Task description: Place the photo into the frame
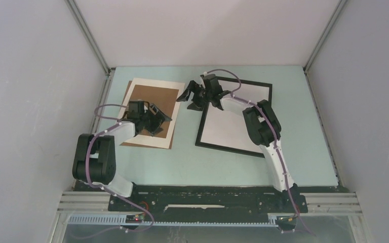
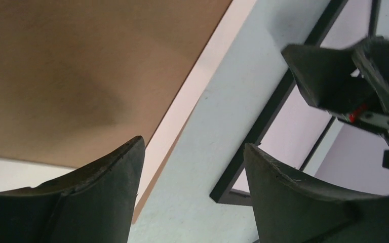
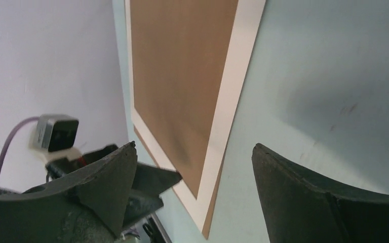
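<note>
The black frame [image 1: 228, 150] lies flat at the right of the table, its inside plain white. Its corner shows in the left wrist view [image 2: 223, 195]. The dark photo print is not in view. My left gripper [image 1: 163, 124] is open and empty over the right edge of a brown board; in its own view [image 2: 192, 147] the stack's white border and bare table lie between the jaws. My right gripper [image 1: 190, 101] is open and empty just off the frame's far left corner, facing the board stack; in its own view [image 3: 193, 147] the stack's corner shows between the jaws.
At the left lies a stack: a brown cardboard board [image 1: 152, 96] on a white sheet [image 1: 168, 136], with another brown edge under it [image 1: 129, 144]. The stack also shows in the right wrist view [image 3: 182, 76]. Grey walls close in the table on three sides.
</note>
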Motion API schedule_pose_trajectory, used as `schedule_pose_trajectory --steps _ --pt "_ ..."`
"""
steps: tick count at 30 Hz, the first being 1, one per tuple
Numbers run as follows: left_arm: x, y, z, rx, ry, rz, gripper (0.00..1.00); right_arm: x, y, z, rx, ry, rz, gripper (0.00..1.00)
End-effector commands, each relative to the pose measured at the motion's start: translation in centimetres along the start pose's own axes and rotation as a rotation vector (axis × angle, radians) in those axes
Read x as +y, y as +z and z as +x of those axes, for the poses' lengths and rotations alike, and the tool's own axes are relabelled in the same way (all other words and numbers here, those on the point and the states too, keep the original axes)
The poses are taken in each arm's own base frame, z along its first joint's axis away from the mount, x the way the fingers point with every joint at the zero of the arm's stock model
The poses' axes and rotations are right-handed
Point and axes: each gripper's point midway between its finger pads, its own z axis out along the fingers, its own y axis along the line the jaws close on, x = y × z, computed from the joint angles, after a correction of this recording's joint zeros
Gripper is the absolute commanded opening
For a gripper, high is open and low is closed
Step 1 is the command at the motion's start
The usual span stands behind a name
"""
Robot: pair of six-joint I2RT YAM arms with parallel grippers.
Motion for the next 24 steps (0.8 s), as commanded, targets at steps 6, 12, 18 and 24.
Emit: schedule_pose_trajectory --steps 6,12,18,24 --pt "-1.3 2.3 -0.5 0.021 -0.018 0.043 0.76 -1.3 3.8 -3.2 0.026 0.083 0.029 0.82" --pt "-0.8 3.5 0.9 0.111 -0.028 0.047 0.76 -2.7 5.0 -4.1 0.005 0.132 0.026 0.76" --pt "-0.6 3.7 1.1 0.120 -0.034 0.041 0.76 -2.7 7.3 -2.8 0.036 0.130 0.012 0.72" --pt "-0.7 4.0 1.1 0.135 -0.038 0.046 0.76 0.8 6.5 -2.7 0.066 0.113 -0.097 0.67"
